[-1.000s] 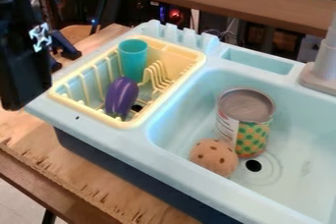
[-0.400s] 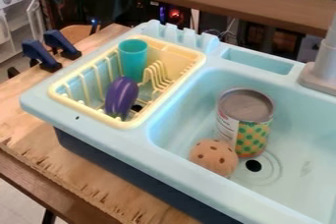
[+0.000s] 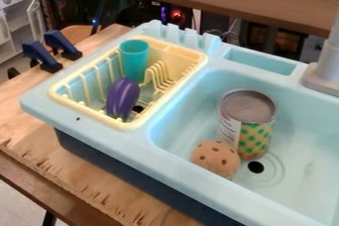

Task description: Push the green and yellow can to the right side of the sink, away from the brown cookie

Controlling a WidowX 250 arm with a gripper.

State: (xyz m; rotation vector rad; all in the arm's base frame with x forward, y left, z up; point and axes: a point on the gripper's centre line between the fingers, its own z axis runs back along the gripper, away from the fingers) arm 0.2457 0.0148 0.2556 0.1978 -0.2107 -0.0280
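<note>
Teal cup (image 3: 134,61) upright, purple eggplant (image 3: 123,97) stem toward camera, yellow rack (image 3: 90,113)

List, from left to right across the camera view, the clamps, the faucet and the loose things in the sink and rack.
Dark blue clamps → purple eggplant → teal cup → brown dotted ball → can → gray faucet.
</note>
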